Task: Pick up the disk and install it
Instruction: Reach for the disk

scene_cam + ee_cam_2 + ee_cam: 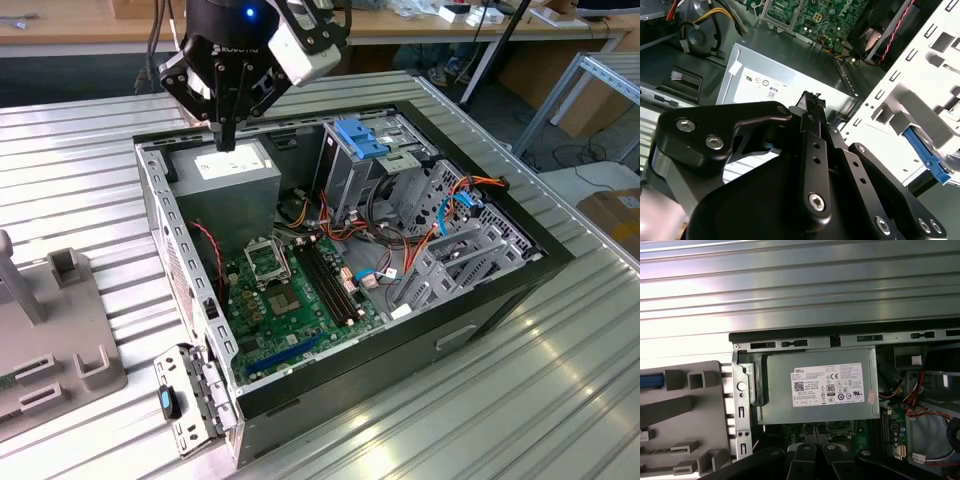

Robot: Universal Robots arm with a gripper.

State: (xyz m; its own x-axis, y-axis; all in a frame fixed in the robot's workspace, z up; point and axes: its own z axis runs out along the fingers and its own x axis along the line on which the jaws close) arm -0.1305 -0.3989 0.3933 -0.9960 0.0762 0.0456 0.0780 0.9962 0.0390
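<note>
The jaws are closed, empty, above the power supply; we risk striking it, far from the disk.

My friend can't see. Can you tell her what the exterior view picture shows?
A black robot gripper, shut, hangs over the grey box with a white label in a corner of an open computer case on a ribbed metal table. Inside lie a green circuit board and red and orange cables.
</note>
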